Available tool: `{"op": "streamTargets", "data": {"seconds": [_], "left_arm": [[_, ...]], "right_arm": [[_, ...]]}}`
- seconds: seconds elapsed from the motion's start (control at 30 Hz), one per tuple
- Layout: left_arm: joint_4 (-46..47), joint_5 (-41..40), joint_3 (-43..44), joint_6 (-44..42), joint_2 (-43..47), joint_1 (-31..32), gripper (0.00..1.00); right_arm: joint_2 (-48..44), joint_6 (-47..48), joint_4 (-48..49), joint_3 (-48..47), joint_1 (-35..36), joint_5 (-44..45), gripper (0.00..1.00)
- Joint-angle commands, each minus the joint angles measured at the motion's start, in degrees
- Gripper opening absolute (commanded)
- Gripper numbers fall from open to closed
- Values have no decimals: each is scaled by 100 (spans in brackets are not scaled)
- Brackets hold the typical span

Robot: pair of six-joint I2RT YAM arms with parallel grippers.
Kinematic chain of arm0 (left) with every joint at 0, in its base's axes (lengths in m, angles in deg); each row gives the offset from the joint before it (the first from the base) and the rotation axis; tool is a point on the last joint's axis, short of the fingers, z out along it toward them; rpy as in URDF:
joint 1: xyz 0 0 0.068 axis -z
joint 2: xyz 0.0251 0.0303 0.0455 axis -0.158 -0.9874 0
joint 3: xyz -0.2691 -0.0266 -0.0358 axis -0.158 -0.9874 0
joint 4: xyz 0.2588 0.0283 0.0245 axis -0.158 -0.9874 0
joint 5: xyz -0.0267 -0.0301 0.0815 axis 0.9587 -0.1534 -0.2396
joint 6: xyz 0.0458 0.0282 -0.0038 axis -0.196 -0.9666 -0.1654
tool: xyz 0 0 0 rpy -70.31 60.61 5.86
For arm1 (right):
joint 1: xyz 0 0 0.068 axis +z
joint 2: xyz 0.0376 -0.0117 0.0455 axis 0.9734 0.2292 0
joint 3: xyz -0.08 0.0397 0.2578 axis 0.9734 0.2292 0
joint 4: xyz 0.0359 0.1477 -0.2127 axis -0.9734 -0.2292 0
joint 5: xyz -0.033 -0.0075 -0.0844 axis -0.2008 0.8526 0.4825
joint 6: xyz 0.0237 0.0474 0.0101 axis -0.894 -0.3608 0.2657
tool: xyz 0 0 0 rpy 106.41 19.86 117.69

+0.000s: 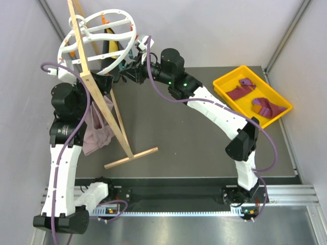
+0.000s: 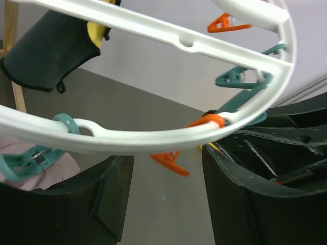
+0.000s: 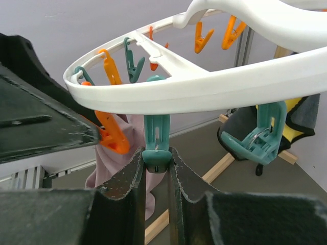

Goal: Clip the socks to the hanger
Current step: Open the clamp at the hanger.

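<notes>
While socks lie in the yellow tray, right pincer grips a teal clip; left pincer gapes.

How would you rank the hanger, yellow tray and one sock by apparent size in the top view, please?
1. hanger and yellow tray: alike; the hanger is nearer the camera, so unranked.
2. sock.

White hanger rim arcs across view; orange clip (blurred, perhaps untouched) hangs between parted fingers of left gripper.
</notes>
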Motion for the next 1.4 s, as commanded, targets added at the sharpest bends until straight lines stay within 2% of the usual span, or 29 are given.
{"op": "streamTargets", "data": {"seconds": [0.0, 0.2, 0.37, 0.47, 0.5, 0.53, 0.57, 0.6, 0.63, 0.7, 0.8, 1.0, 1.13, 1.37], "left_arm": [[267, -99, -3, 88, -71, -4, 60], [636, -82, 23, 273, -318, -4, 52], [873, -73, -21, 334, -309, 4, 33], [838, 5, -21, 404, -274, -4, 24], [830, 32, -21, 422, -282, -4, 18], [795, 84, -4, 448, -265, -4, 12], [681, 137, 49, 527, -265, -4, 3], [619, 164, 49, 562, -265, -4, 1], [540, 181, 119, 606, -265, -4, 1], [217, 243, 268, 747, -291, -4, 0], [-83, 383, 374, 931, -318, -4, 0], [-278, 585, 471, 1231, -212, -4, 0], [-304, 718, 489, 1336, -81, -4, 0], [-331, 805, 498, 1485, 8, -13, 0]], "right_arm": [[20, -87, 404, -262, -67, -139, 6], [-33, -96, 474, -174, -85, -192, 6], [-77, -105, 509, -77, -111, -210, 7], [-77, -105, 509, -60, -129, -210, 9], [-77, -96, 501, -51, -138, -210, 11], [-77, -87, 492, -42, -138, -201, 16], [-77, -70, 466, -25, -155, -192, 27], [-77, -70, 457, -25, -164, -192, 27], [-77, -35, 422, -25, -173, -175, 44], [-103, 44, 307, 10, -199, -166, 62], [-226, 194, 96, 229, -217, -297, 70], [-744, 475, 710, 1360, -217, -1378, 66], [-1148, 660, 1999, 2276, -199, -1897, 59], [-1167, 159, 3522, 2638, -112, -2196, 57]]}}
